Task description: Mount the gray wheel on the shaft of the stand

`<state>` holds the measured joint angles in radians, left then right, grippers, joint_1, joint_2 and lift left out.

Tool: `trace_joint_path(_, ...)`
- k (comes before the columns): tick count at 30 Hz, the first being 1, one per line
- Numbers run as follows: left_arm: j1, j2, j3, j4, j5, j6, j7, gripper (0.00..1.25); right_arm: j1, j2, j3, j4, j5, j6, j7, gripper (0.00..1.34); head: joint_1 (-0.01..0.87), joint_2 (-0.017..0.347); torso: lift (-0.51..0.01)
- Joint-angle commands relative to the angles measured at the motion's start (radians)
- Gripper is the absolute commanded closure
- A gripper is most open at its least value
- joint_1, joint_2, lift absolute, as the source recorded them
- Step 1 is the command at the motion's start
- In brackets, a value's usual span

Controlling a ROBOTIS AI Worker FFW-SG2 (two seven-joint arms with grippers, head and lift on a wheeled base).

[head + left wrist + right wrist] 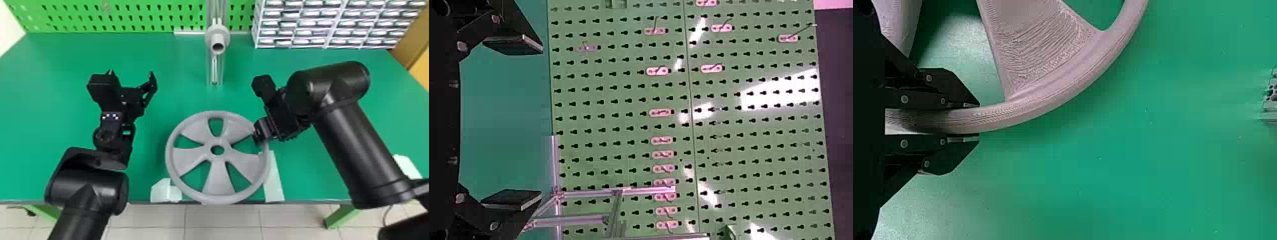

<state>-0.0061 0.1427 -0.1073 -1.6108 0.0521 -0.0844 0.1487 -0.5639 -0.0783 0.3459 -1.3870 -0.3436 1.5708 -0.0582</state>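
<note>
The left gripper [131, 73] is spread, empty; the gray wheel [218, 182], at the table's [306, 182] near edge, is grasped past two o'clock by the right gripper [978, 120]. Pickup stage, as judged: nine-o'clock grip, then lift toward twelve-o'clock shaft [219, 37], required.

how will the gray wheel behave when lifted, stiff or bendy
The gray wheel will likely be stiff, since its rim and broad spokes look thick. It may tip or twist, as the right gripper pinches just one side of the rim.
</note>
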Motion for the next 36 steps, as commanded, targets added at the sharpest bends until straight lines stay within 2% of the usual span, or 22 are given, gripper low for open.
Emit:
trace_joint_path(1, 0.0, 0.0, 0.0, 0.0, 0.0, 0.0, 0.0, 0.24, -0.002, 0.0, -0.002, -0.001, 0.0, 0.001, 0.0, 1.17, 0.865, 0.052, -0.101)
trace_joint_path(8, 0.0, 0.0, 0.0, 0.0, 0.0, 0.002, 0.0, 0.25, 0.006, -0.003, -0.01, -0.032, 0.003, 0.001, 0.0, 1.17, 0.865, 0.052, -0.101)
trace_joint_path(23, 0.002, 0.001, 0.0, -0.008, 0.003, 0.005, 0.0, 0.25, 0.042, -0.015, -0.033, -0.152, 0.038, -0.008, 0.0, 1.17, 0.865, 0.052, -0.101)
trace_joint_path(29, 0.003, 0.001, 0.001, -0.008, 0.005, 0.008, 0.005, 0.25, 0.073, -0.02, -0.033, -0.224, 0.063, -0.026, 0.0, 1.18, 0.865, 0.052, -0.101)
trace_joint_path(36, 0.003, 0.001, 0.003, -0.008, 0.005, 0.012, 0.009, 0.25, 0.113, -0.043, -0.015, -0.333, 0.08, -0.052, 0.0, 1.17, 0.865, 0.052, -0.101)
